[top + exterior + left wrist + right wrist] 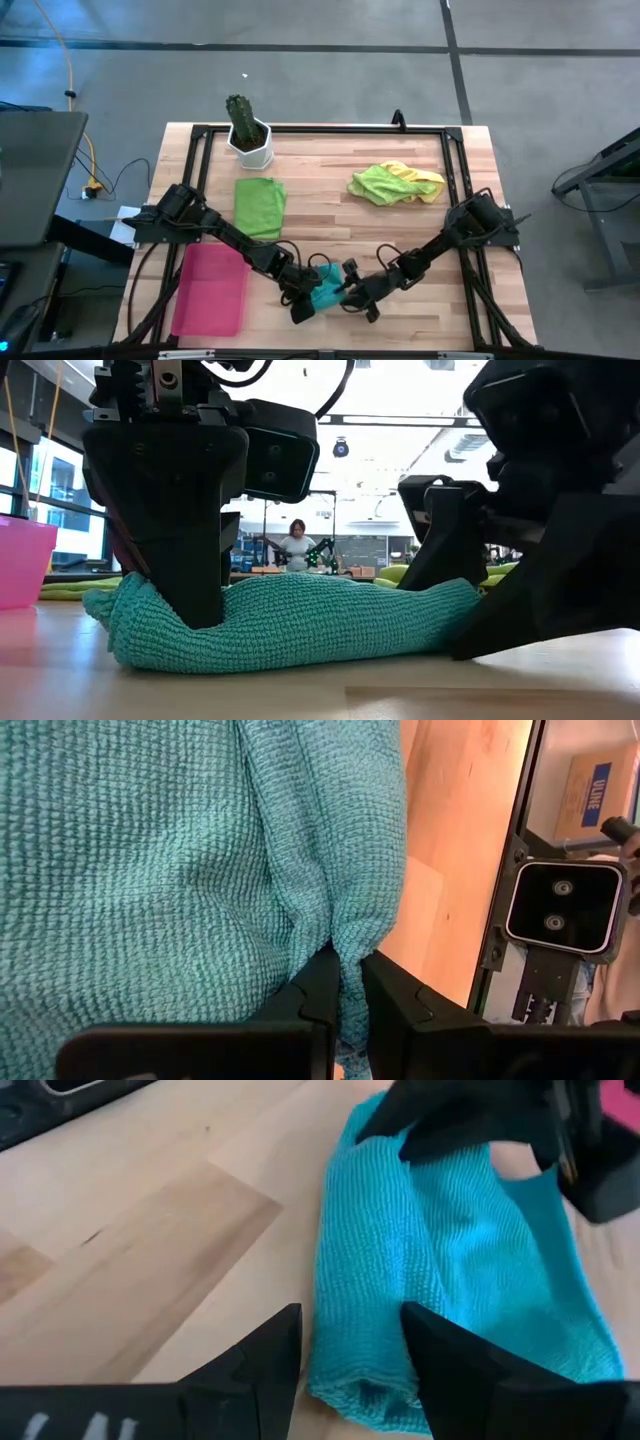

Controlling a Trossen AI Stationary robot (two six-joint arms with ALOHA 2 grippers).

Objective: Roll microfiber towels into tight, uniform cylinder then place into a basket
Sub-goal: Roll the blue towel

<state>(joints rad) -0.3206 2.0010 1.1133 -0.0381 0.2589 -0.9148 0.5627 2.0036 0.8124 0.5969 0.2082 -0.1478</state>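
- The left tool (345,982) is pinched narrow on a fold of the teal towel (326,290), near the front edge of the tabletop (400,225).
- The right tool (350,1342) stands wide at the roll's other end, its fingers astride the cloth, gripping nothing.
- The teal towel lies as a loose, lumpy roll; the basket (210,290) sits just beside it, toward the front left corner.
- The green towel (259,205) lies flat mid-tabletop; the lime green towel (378,184) and the yellow towel (425,178) are heaped toward the back right.
- Risk: lifted by one pinched fold, the roll may unwind or sag, since only its outer layer looks caught.
- Writing: a box (590,792) beyond the tabletop reads "ULINE".
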